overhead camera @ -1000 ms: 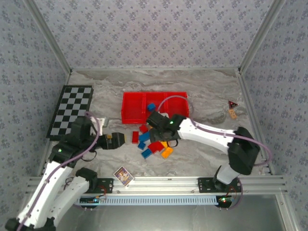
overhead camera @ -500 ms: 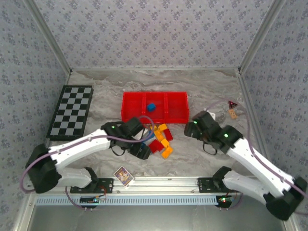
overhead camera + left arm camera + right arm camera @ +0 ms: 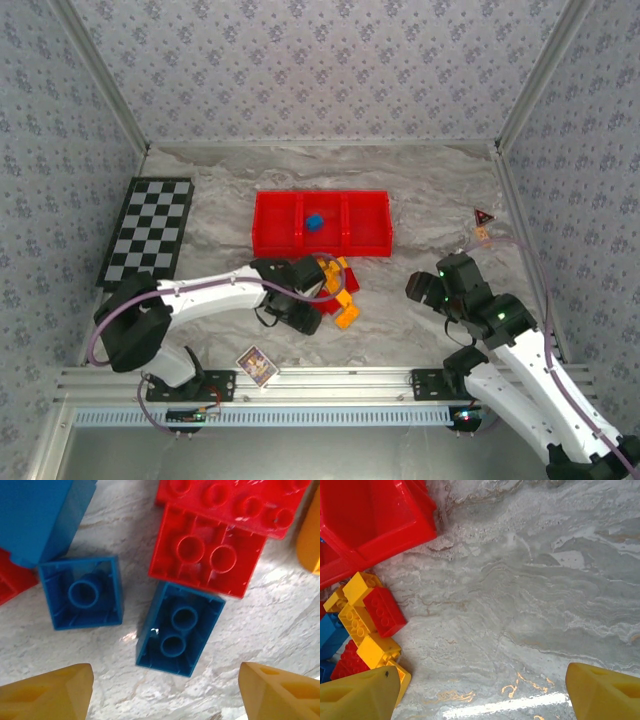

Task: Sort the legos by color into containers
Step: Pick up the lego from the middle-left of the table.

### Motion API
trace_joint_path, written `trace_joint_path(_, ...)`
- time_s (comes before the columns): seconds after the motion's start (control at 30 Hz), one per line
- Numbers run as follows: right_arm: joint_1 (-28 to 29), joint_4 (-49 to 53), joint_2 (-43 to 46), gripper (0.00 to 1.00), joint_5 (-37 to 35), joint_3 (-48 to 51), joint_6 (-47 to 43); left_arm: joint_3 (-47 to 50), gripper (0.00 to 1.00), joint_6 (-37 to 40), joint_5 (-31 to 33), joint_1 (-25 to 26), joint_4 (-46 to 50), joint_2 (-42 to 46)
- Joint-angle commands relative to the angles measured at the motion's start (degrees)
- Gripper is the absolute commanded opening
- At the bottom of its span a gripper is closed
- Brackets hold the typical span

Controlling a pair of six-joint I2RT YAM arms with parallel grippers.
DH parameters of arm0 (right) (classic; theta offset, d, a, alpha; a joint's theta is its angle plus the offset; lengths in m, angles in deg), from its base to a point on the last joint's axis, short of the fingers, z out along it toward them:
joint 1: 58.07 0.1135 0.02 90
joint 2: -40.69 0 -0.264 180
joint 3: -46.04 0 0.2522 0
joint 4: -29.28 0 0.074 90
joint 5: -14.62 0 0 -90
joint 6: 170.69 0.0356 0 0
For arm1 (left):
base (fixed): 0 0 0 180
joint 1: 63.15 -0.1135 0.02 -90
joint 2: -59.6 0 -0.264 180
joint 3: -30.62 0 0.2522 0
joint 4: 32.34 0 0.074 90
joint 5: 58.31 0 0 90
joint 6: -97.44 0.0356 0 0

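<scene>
The left hand (image 3: 162, 682) hangs spread astride 1 upturned blue brick (image 3: 180, 628) in the pile (image 3: 338, 290) on the worktop (image 3: 545, 580), near the red tray (image 3: 285, 243). A red brick (image 3: 207, 560) abuts it; a skewed pinch could drag both. The right hand (image 3: 480, 687) is spread, empty.

The left gripper (image 3: 165, 692) has yellow fingertips (image 3: 47, 692). Just ahead of its jaws lie a blue brick (image 3: 180, 628) and a red brick (image 3: 207, 557). The tray (image 3: 270, 235) is bright red, the board (image 3: 148, 232) black-and-white checkered.

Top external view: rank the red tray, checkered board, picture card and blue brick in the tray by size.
Largest: red tray and checkered board, too alike to split.
Then picture card.
Smallest: blue brick.
</scene>
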Motion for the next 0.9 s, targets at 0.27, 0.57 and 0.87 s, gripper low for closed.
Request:
trace_joint_path(0.27,-1.35,2.62,0.21,0.88,1.34,-0.88,-2.37,-0.76,0.70,-4.14,0.85,1.54,-5.14,-6.09)
trace_joint_path(0.57,-1.58,2.85,0.83,0.88,1.19,-0.80,-2.37,-0.24,0.54,-5.15,2.53,1.54,-5.50,-6.19)
trace_joint_path(0.87,-2.56,4.24,3.77,0.88,-4.67,-0.98,-0.93,2.08,0.30,-10.98,5.67,1.54,-4.43,2.39)
